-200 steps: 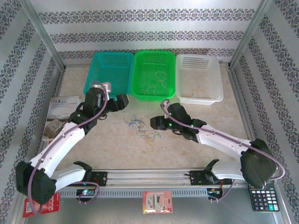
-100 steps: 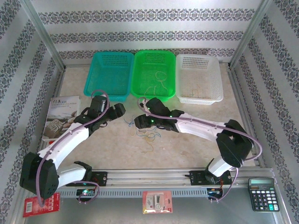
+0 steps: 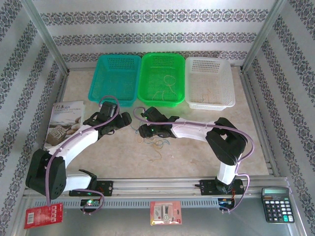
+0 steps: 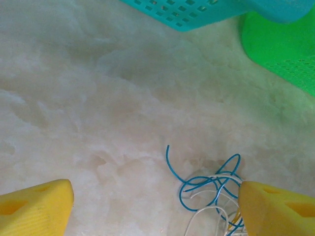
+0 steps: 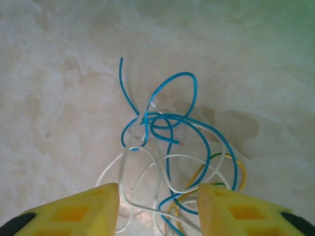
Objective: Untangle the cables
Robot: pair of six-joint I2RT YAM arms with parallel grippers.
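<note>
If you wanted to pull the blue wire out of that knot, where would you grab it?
Probably near its loose end: the blue wire has a bare tail sticking out of the tangle. It lies alone on the table with nothing crossing it, so pinch it from straight above.

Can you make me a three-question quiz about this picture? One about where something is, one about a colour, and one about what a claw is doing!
1. Where is the tangle of cables?
A) in the white basket
B) on the table, by the right claw
C) on the calculator

2. What colour is the middle basket?
A) red
B) green
C) black

3. How is the left claw?
A) open wide
B) shut on a cable
C) holding the book

Answers: 1 B, they lie on the bare table at that claw's tips. 2 B, it is bright green. 3 A, its yellow fingers stand far apart.
</note>
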